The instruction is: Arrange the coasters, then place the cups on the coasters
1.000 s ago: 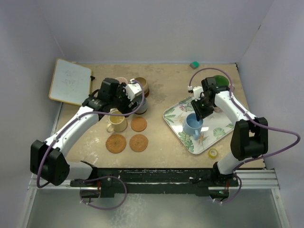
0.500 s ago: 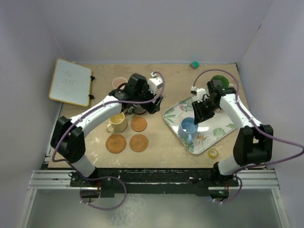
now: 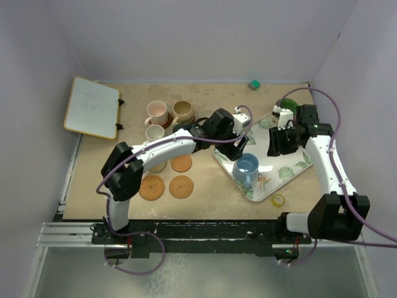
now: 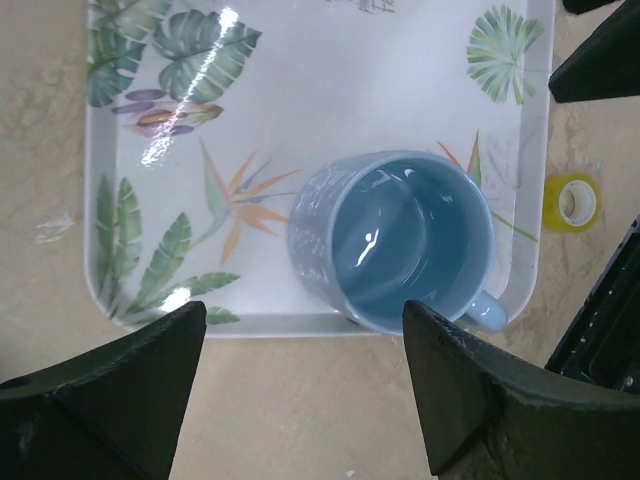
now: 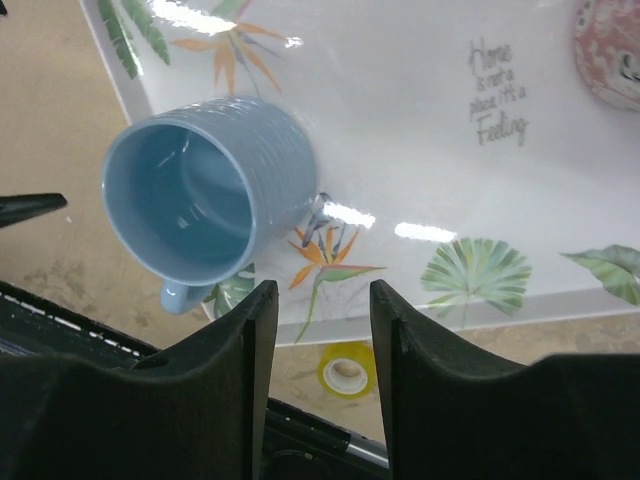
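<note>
A light blue cup [image 3: 247, 167] [image 4: 400, 240] [image 5: 195, 190] stands upright at the near left corner of the leaf-patterned tray [image 3: 291, 164]. My left gripper [image 3: 237, 144] [image 4: 305, 335] hovers open just short of the cup, nothing between its fingers. Over the tray's middle, my right gripper [image 3: 277, 144] [image 5: 320, 300] is open and empty, to the right of the cup. Three coasters [image 3: 151, 187] [image 3: 181, 186] [image 3: 181, 162] lie bare on the table. Pink [image 3: 157, 112], tan [image 3: 182, 110] and pale grey [image 3: 154, 133] cups stand at the back left. A green cup [image 3: 288, 104] and a red one [image 5: 612, 50] are at the tray's far end.
A yellow tape roll [image 3: 278, 200] [image 4: 573, 200] [image 5: 345, 372] lies off the tray's near corner. A whiteboard [image 3: 93, 107] rests at the far left. A small green block [image 3: 254, 84] sits by the back wall. My left arm [image 3: 161, 148] stretches across the table above the coasters.
My right gripper has let go of the blue cup, opened and drawn back to the right. The left arm has swung right from the cups to the tray's edge.
</note>
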Controlling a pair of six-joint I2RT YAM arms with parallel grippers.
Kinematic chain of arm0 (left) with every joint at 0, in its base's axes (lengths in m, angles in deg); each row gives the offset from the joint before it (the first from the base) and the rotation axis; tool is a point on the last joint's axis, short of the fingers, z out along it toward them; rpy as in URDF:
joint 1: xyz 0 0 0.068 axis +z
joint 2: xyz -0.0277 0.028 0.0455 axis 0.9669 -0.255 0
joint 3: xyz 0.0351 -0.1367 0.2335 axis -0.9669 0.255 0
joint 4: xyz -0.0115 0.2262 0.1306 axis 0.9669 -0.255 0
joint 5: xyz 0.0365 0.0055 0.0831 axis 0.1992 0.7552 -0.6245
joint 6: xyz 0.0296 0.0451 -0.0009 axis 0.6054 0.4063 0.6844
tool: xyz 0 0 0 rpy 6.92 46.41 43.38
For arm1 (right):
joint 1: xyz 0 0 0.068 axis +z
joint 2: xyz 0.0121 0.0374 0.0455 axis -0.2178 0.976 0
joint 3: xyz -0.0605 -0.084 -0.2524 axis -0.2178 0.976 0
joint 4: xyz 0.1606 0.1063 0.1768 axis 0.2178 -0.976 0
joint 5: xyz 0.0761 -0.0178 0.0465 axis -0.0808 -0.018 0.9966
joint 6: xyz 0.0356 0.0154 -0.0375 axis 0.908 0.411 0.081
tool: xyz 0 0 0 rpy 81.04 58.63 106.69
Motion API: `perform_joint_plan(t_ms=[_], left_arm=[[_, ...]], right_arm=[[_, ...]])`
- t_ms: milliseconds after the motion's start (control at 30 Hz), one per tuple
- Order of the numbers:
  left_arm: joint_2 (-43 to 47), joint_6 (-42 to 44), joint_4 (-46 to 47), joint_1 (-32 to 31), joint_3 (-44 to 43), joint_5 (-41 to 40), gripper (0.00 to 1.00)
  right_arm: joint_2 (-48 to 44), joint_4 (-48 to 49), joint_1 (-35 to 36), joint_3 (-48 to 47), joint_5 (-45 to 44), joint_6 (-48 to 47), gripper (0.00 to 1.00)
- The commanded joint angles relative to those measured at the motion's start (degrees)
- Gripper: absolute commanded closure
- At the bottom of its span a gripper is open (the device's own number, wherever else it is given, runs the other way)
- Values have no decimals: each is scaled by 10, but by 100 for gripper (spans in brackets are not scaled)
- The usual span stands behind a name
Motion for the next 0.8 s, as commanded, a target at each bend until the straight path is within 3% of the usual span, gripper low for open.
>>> perform_joint_plan(t_ms=[0,233,767], left_arm=[[-31,-28,6,-25,-41,-28,24],[-87,-24,-1,-49,-77,-49,30],[-151,-14,-22,-64,-122,-58,68]], right_arm=[[-42,21,-20,7,-22,13,55],[-88,37,-45,15,-41,22,51],[-106,39,-55,19,-38,23,50]])
